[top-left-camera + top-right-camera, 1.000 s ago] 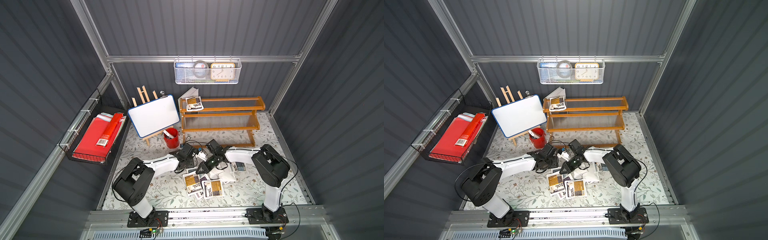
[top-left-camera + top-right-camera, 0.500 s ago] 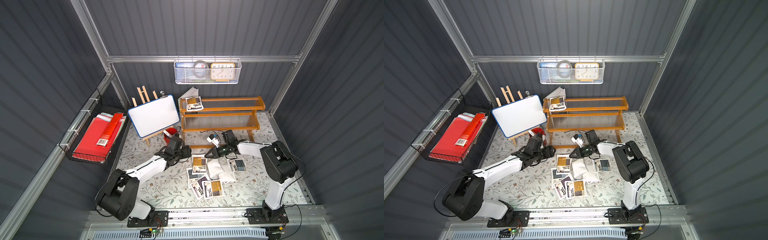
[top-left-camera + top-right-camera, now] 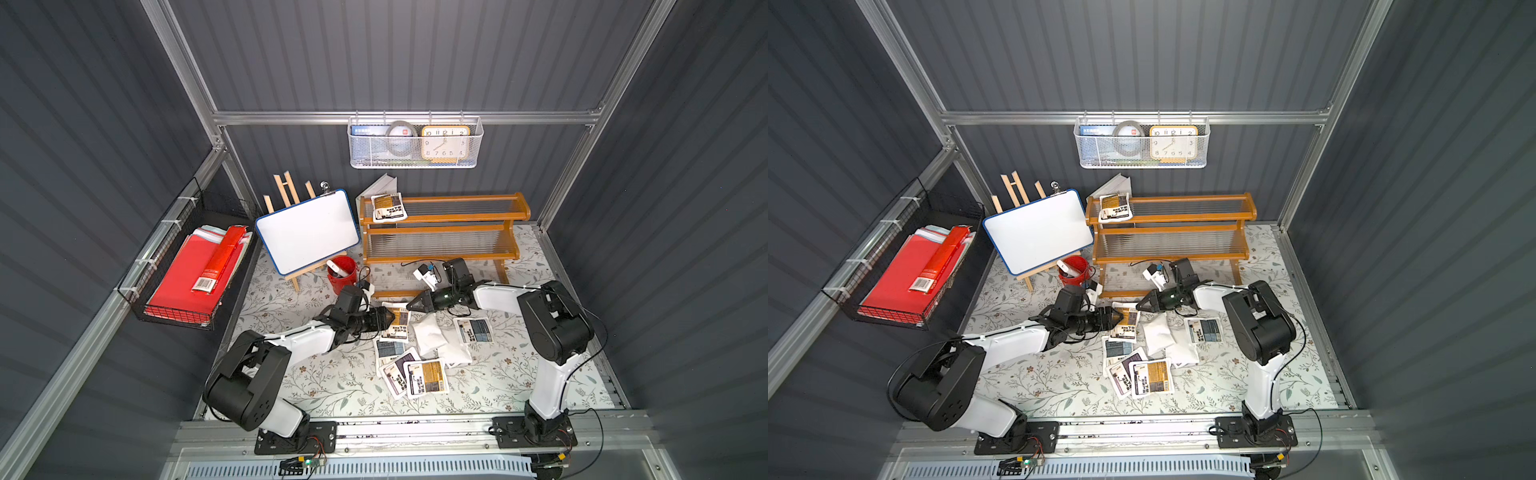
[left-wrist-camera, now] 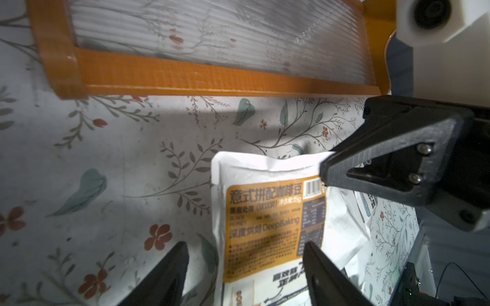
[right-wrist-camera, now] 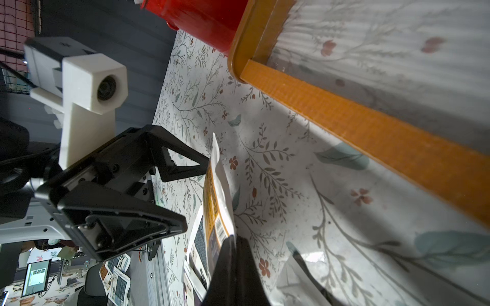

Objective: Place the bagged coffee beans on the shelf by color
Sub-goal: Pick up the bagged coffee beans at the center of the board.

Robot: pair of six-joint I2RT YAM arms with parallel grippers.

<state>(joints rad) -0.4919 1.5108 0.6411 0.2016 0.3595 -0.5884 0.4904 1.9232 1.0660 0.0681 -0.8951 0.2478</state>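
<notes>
**Amber pouch between two claws**

Amber-label pouch: held up off floral mat, just before bottom tier of shelf. Right gripper: pinched shut on its corner. Left gripper: jaws wide, at its opposite end. Second amber pouch: top tier, left end.

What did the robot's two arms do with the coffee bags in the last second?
The amber pouch left the pile and is now nearer the shelf. The right gripper pinches its corner, jaws shut. The left gripper swung in and holds its jaws open at the pouch's other end. The top-tier pouches and the whiteboard stayed put.
</notes>
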